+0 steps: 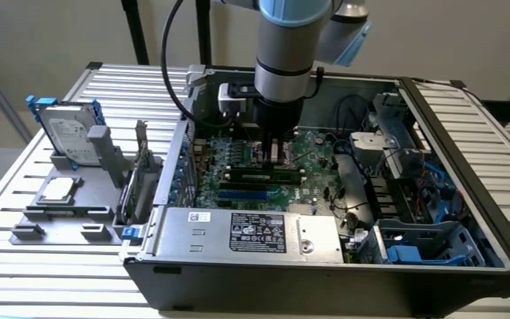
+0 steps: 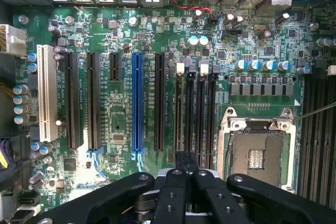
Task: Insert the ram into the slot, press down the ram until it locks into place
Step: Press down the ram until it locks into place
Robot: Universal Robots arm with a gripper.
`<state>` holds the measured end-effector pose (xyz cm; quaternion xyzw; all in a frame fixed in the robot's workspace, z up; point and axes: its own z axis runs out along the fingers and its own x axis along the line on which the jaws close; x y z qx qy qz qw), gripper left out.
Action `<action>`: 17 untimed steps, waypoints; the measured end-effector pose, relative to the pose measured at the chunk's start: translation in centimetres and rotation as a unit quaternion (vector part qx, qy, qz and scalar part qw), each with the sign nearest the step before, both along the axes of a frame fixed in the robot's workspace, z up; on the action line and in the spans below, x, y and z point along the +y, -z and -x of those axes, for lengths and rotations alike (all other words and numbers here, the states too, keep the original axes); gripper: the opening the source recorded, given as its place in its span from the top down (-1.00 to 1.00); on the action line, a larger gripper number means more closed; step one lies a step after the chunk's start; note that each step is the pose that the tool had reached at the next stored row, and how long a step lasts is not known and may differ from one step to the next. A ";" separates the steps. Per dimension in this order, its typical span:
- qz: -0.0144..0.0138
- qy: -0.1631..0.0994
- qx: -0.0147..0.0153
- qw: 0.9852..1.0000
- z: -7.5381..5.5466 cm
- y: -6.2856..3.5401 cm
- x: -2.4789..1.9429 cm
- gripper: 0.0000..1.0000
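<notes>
I hold the gripper (image 1: 275,154) down on the ram (image 1: 265,177) — fingers apparently pinched narrow — pressing squarely, I judge, so both clips of the slot (image 2: 189,119) catch.

Silver-grey cylindrical arm (image 1: 283,63) here, light-blue caps at the joints, a black cable (image 1: 168,66) looping down beside it; below, the black gripper (image 1: 275,151), and up close its matte black linkage bars (image 2: 173,195) studded with round silver screws

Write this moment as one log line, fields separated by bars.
gripper: inside the case, above the slots | ram: lying along a slot under the gripper | motherboard: in wrist view
</notes>
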<state>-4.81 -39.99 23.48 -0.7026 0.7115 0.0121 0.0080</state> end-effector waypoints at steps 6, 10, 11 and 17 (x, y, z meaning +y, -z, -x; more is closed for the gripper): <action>0.000 0.000 0.000 1.000 0.0 0.41 0.08 0.79; 0.000 0.000 0.000 1.000 0.0 0.72 0.12 0.79; 0.000 0.000 0.000 1.000 0.0 0.76 0.13 0.79; -0.001 0.000 0.000 1.000 0.0 0.49 0.17 0.79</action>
